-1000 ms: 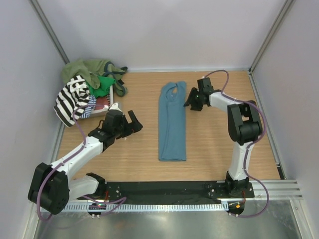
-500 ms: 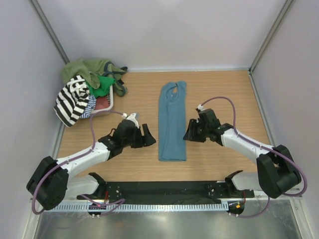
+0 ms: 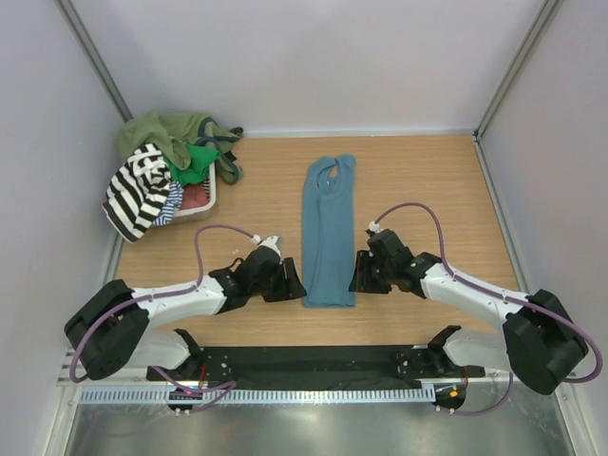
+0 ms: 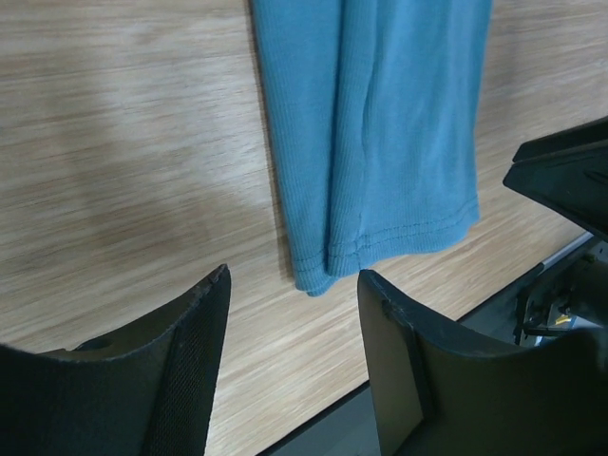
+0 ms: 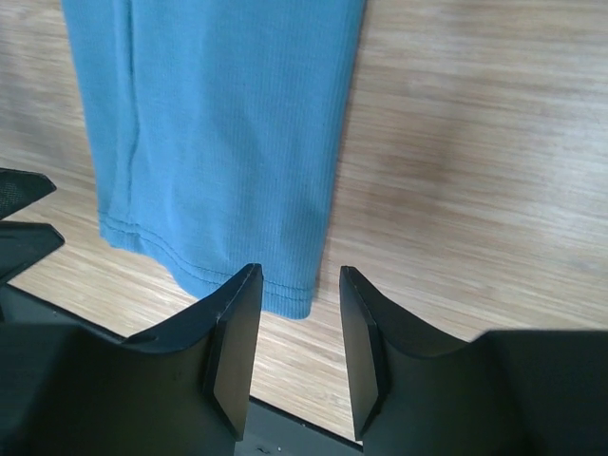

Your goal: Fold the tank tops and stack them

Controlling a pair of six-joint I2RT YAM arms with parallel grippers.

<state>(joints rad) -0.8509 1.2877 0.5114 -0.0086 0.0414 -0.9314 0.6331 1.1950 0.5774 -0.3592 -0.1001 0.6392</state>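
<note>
**Teal top: hem corners lined up for a fold**

The teal top [image 3: 329,228] is laid flat as a long narrow strip at the centre of the table [image 3: 427,180], neck end far, hem near. The left gripper [image 3: 291,283] is set low just beside one hem corner, and the right gripper [image 3: 358,275] beside the other. Both sets of jaws are moderately parted and hold nothing. This placement is judged to prepare a paired pinch that carries the hem toward the neck. The other tops [image 3: 157,171] are heaped at the far left.
</note>
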